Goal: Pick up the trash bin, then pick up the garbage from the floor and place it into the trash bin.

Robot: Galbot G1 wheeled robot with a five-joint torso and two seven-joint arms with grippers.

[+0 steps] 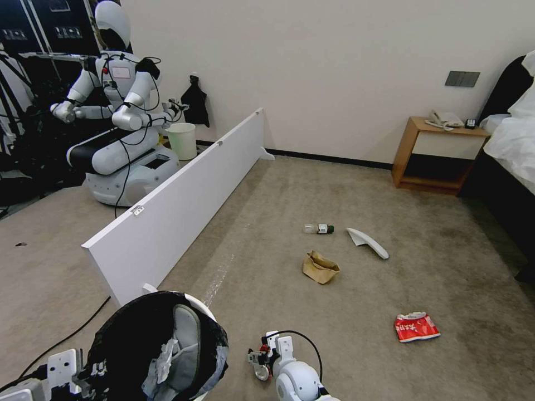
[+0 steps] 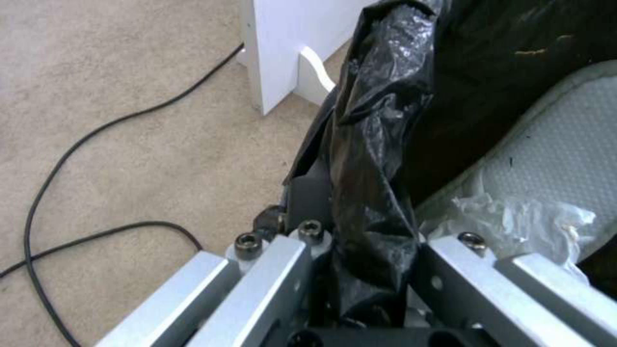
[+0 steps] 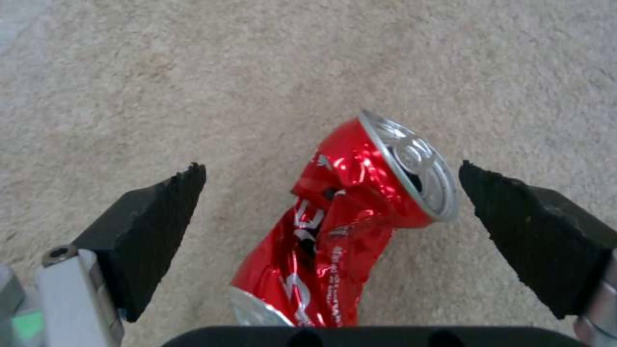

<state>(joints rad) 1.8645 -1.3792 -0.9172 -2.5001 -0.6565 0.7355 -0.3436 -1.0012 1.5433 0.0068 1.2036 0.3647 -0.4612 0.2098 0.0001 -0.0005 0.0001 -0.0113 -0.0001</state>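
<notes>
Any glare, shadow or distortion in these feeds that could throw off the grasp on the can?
Right wrist view: even light, glints on the crushed red can between the open right gripper pads, edges readable. Head view: wide-angle bending at the edges. Left wrist view: sheen on the trash bin liner held by the left gripper.

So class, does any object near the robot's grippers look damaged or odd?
Yes: the crushed red aluminium can lies dented on the beige carpet between the open right gripper's black pads.
</notes>
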